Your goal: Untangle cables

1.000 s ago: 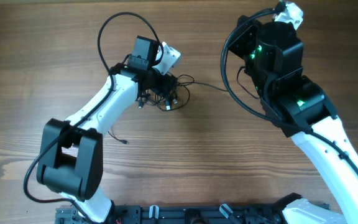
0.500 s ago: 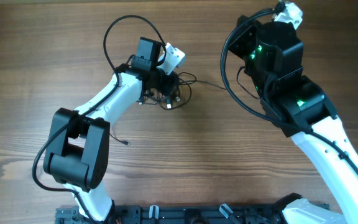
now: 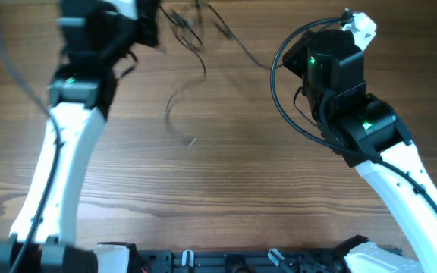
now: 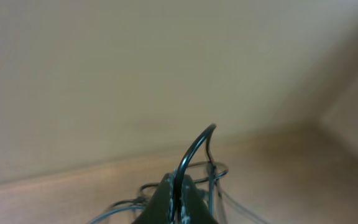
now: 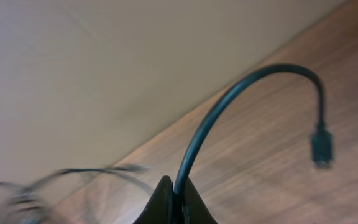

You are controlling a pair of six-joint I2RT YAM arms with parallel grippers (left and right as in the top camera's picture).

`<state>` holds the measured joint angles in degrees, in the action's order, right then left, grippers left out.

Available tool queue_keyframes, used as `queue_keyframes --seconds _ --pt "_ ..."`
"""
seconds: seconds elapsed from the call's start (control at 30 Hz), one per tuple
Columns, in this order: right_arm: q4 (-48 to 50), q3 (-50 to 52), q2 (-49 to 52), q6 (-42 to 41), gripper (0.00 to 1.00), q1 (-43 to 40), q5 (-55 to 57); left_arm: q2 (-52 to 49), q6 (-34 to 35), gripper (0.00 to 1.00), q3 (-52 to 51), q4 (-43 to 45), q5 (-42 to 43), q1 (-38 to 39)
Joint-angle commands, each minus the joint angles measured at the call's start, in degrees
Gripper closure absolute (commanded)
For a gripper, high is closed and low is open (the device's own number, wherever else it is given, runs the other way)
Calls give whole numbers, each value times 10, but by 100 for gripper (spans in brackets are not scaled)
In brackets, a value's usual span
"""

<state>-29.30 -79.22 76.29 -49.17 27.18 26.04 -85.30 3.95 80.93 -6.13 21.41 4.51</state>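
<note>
- Near edge, overhead view: the base rail (image 3: 226, 259) and the roots of both arms; the bare table (image 3: 241, 182) just beyond carries no cord
- Mid-table: one loose strand (image 3: 174, 114) curls down from the cables (image 3: 192, 29), with a small plug at its low end. It is blurred, so I cannot tell whether the tip touches the wood. Judgement: a strand dangling this freely is probably partly out of the knot
- Right gripper (image 5: 173, 200): jaws together, clamped on a single black cord (image 5: 229, 106). The cord arches up out of the tips and ends in a plug (image 5: 321, 146) that hangs free over the wood
- Reason, as I read it: the cord is gripped short of its end to act as an anchor, so any pull works on the knot rather than dragging the whole bundle along
- Overhead, the right jaws are hidden under the wrist; a thin run of cord leaves that side and slants toward the far left
- Left gripper (image 4: 176, 200): jaws pressed together on a loop of the cables, with more loops crowded just past the tips
- Far edge, overhead: the left arm is up high and smeared with blur. The dark bundle sits just beside its gripper, held up off the table and well apart from the right gripper
- Reason, as I read it: height and spread between the two grips let the slack strands drop out under their own weight
- Risk: a tightened knot, or the thin cord slipping from the right grip
</note>
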Motion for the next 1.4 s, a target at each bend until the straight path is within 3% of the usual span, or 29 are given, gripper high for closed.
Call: queue_keyframes --seconds 0.0,0.1,0.13,0.2,0.27,0.57,0.7,0.8,0.9,1.1,1.37 --pt "-28 -4 4 -35 95 0 65 38 143 96 2 55 14 -72" --pt "-52 -4 4 -36 96 0 79 51 240 96 2 125 13 -146" --pt "-61 -4 4 -36 96 0 89 50 240 96 2 131 -1 -168" --pt "-76 -4 4 -36 95 0 112 47 239 96 2 82 -144 -222" --pt "-77 -4 4 -36 96 0 140 39 239 96 2 34 -235 -263" --pt "-78 -4 4 -14 96 0 293 -29 238 96 2 -43 -420 -400" --pt "-66 -4 4 -3 96 0 386 -58 235 96 2 -67 -421 -413" --pt "-27 -4 4 10 95 0 395 -82 235 96 2 -108 -414 -408" --pt "96 -4 4 137 95 0 398 -105 235 96 2 -139 -414 -400" --pt "525 -17 3 528 96 -5 408 -144 239 96 0 -167 -427 -403" --pt "451 -47 4 547 96 -24 409 -158 292 96 0 -178 -363 -491"
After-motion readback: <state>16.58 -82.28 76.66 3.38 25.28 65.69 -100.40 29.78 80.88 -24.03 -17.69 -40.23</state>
